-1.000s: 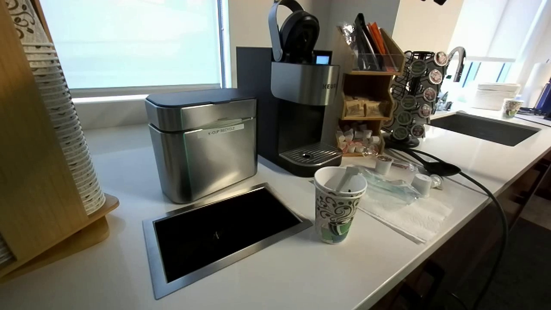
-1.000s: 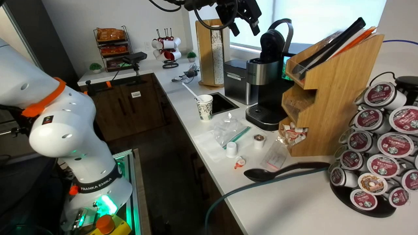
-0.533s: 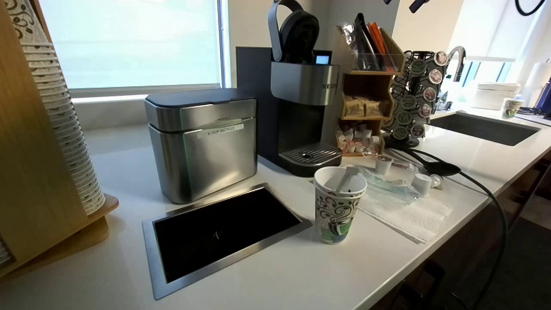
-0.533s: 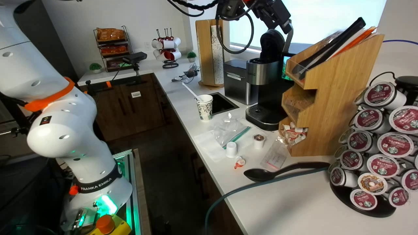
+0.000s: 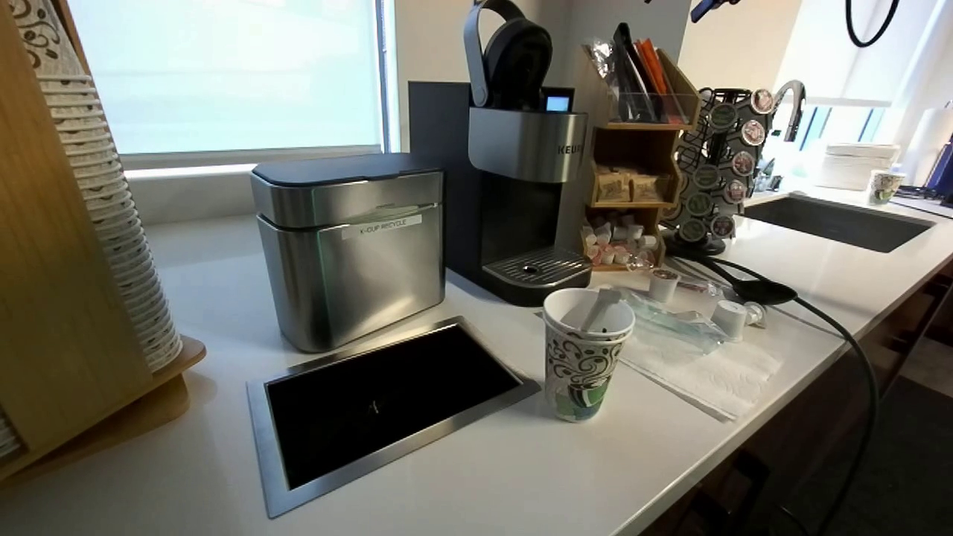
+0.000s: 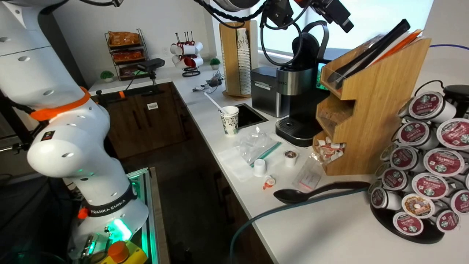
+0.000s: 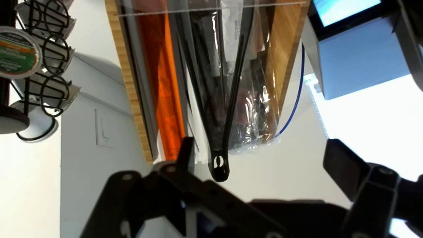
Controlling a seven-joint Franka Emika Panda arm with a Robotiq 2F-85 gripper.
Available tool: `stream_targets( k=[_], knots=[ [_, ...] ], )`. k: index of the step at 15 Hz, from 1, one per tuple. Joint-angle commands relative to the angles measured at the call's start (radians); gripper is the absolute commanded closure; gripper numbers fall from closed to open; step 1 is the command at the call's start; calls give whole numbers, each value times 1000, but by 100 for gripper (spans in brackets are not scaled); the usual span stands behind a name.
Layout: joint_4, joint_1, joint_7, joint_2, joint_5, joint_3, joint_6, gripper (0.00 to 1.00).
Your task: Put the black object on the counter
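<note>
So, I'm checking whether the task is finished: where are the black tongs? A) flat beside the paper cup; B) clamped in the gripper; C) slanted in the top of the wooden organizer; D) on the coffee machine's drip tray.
C: an exterior view shows the black tongs leaning in the top of the wooden organizer, while the wrist view shows the gripper open.

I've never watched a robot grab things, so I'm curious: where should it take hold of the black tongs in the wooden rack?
Probably by the joined end of the black tongs, coming from above, with the tool pinching across its narrow width. That end slants up beyond the wooden rack, while the two legs spread apart lower down, near clear wrapping.
</note>
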Motion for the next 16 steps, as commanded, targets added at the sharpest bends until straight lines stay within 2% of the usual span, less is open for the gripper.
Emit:
stream_targets(
  k=[1, 3, 4, 6, 9, 10, 14, 15, 16],
  knots=[
    [56, -95, 260, 101, -226, 36, 145, 0],
    [107, -187, 400, 152, -407, 66, 188, 0],
    [145, -191, 462, 181, -489, 52, 187, 0],
    [198, -163, 607, 214, -652, 8, 152, 0],
    [249, -119, 815, 241, -881, -13, 132, 0],
    [248, -107, 853, 241, -919, -7, 125, 0],
    [202, -77, 884, 215, -894, 28, 47, 0],
    [219, -87, 841, 234, -884, 25, 91, 0],
    [219, -80, 850, 233, -884, 29, 75, 0]
  ],
)
